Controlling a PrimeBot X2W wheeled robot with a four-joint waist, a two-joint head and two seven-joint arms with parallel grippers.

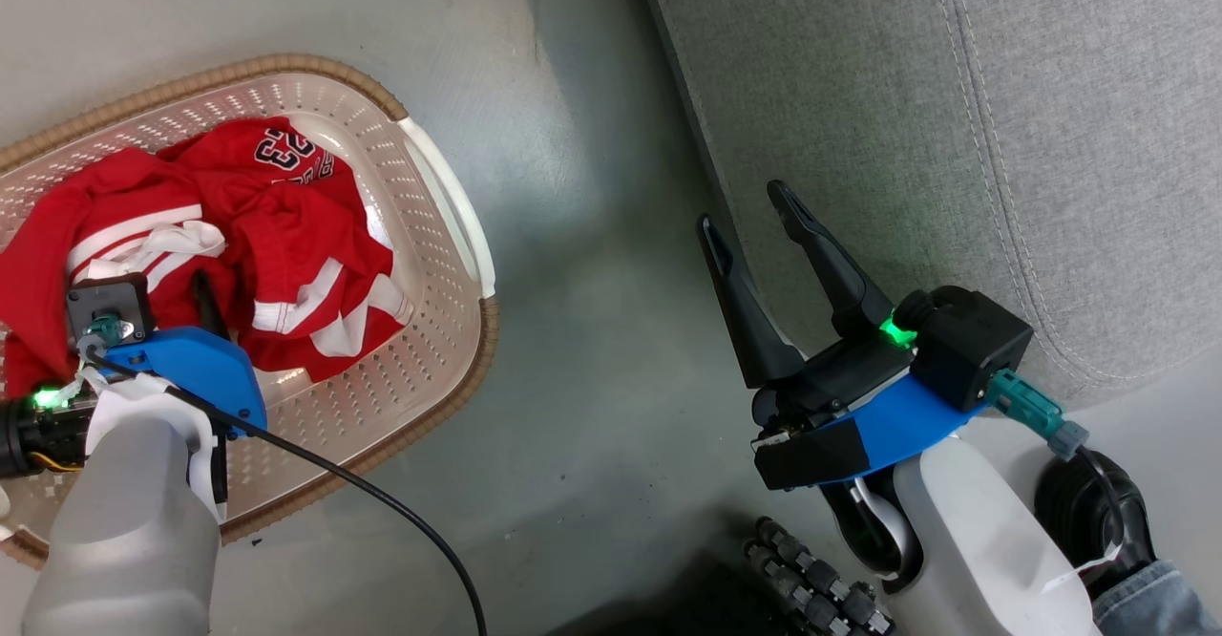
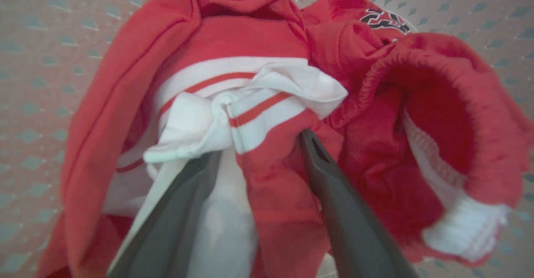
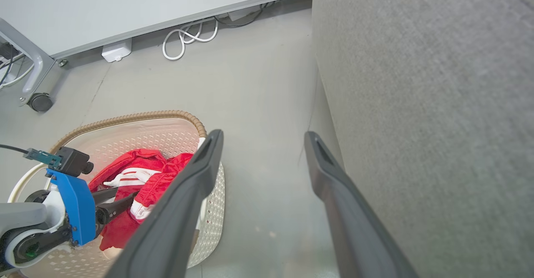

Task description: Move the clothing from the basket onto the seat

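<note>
While its two fingers stand wide apart, the left hand (image 2: 259, 144) pokes down into the red clothing (image 2: 258, 40), with a red and white fold between them. The clothing lies bunched up inside the basket (image 1: 286, 65), its number print toward the far rim. The right hand (image 1: 743, 208) is wide too, empty, above the grey floor (image 1: 592, 330) by the edge of the seat (image 1: 955, 139). A strip of floor parts basket and seat.

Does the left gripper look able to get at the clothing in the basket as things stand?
Probably yes. The left gripper is open, its fingers set either side of a red-and-white fold of the clothing, which lies uncovered in the open-topped basket; nothing stands between them.
</note>
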